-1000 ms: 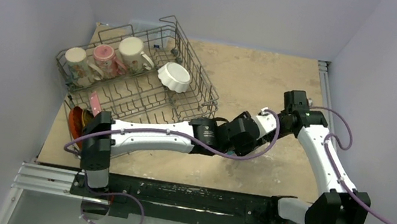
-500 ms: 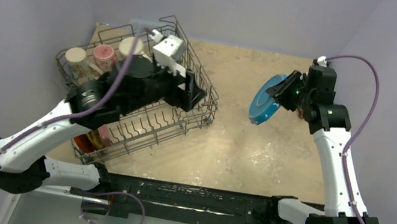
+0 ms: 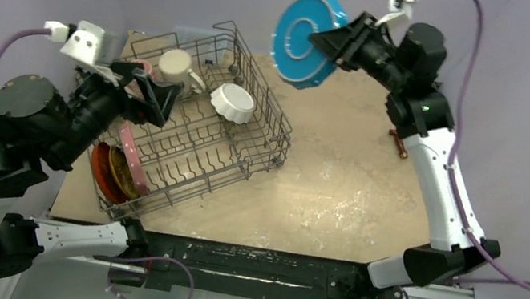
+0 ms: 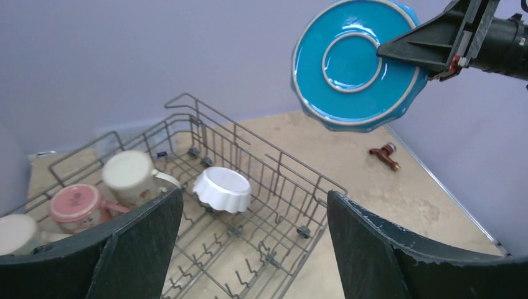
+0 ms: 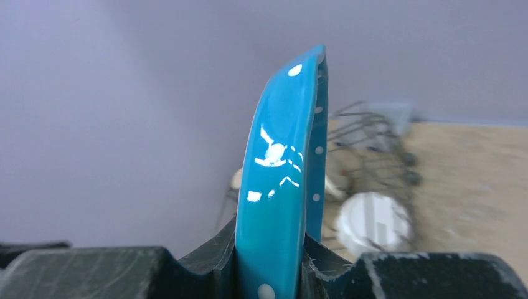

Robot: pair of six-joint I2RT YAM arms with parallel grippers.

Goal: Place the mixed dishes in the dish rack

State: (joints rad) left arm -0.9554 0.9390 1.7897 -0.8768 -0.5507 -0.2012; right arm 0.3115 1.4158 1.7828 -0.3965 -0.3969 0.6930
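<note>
Lifted higher since the earlier frame, the blue plate hangs on edge in the air beyond the dish rack, rim pinched by the right gripper, while the left gripper gapes empty; stiff, slick and breakable, it likely wants this firm rim hold.

**Layout.** The rack rests on the table, left of centre. The left gripper hangs over the rack's left side. Seen between its fingers and beyond them, the bowl sits in the rack's far part. Three mugs stand in a row along the rack's far-left side, just beyond one of those fingers. Three upright plates stand on edge at the rack's near-left end, behind the left fingers. The right gripper is high above the table. Between its fingers sits the rim of the held plate, right of the rack's far corner. A small object lies on the table below the right arm, well apart from the rack.
</note>
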